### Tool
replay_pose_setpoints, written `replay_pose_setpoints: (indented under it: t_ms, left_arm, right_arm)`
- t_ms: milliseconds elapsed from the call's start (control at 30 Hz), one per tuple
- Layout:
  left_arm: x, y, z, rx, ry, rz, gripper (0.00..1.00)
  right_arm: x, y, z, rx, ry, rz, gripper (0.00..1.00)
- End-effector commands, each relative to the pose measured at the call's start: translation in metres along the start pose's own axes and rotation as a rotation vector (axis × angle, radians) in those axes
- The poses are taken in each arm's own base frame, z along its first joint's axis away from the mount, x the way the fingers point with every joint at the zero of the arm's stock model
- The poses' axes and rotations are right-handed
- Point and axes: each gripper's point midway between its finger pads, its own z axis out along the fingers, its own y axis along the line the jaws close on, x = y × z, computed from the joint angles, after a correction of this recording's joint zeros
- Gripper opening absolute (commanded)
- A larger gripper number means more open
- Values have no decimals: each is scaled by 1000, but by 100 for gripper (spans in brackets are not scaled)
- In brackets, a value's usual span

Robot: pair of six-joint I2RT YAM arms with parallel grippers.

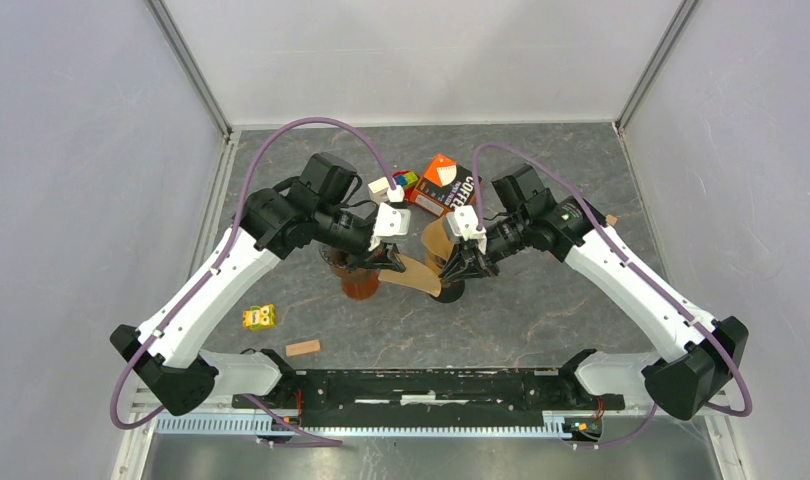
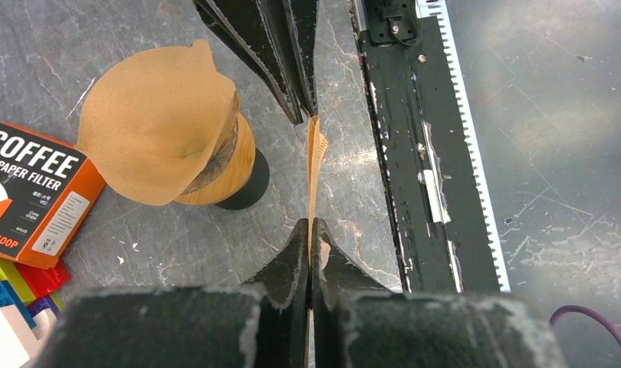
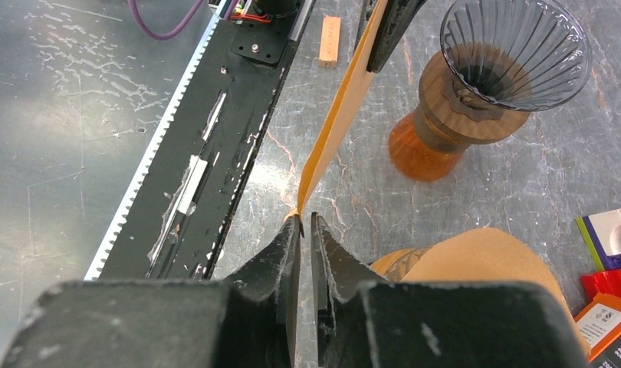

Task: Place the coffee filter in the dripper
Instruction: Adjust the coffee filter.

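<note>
You have the coffee filter (image 3: 340,126) up off the table (image 1: 541,310), folded flat and stretched edge-on between your two grippers, just right of the dripper (image 3: 556,73) and not in it. Your left gripper (image 2: 310,230) is clenched on the filter's left end, fingers pressed together with the paper between them. Your right gripper (image 3: 305,222) has its fingertips at the filter's other corner with a thin gap showing between them; you cannot tell whether it is pinching the paper. The dripper, a ribbed glass cone on an orange base, stands upright left of centre with nothing in it. Just to its right stands another dripper (image 2: 231,165) with a wooden collar and black foot, and that one holds a second filter (image 2: 154,115), opened out and standing above its rim. Beyond both, at the far side, lies an orange filter box (image 2: 35,195) beside some toy bricks (image 2: 20,280). A small wooden block (image 3: 330,38) lies near left
</note>
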Motion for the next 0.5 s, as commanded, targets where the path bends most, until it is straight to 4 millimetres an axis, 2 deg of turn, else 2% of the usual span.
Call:
replay_pose_setpoints:
  t_ms: [0, 467]
  left_arm:
    - [-6, -3, -2, 15, -32, 51, 2]
    - [-4, -4, 0, 26, -33, 56, 2]
  right_arm:
    - [-15, 2, -1, -21, -34, -44, 13]
    - [-15, 9, 0, -47, -35, -54, 8]
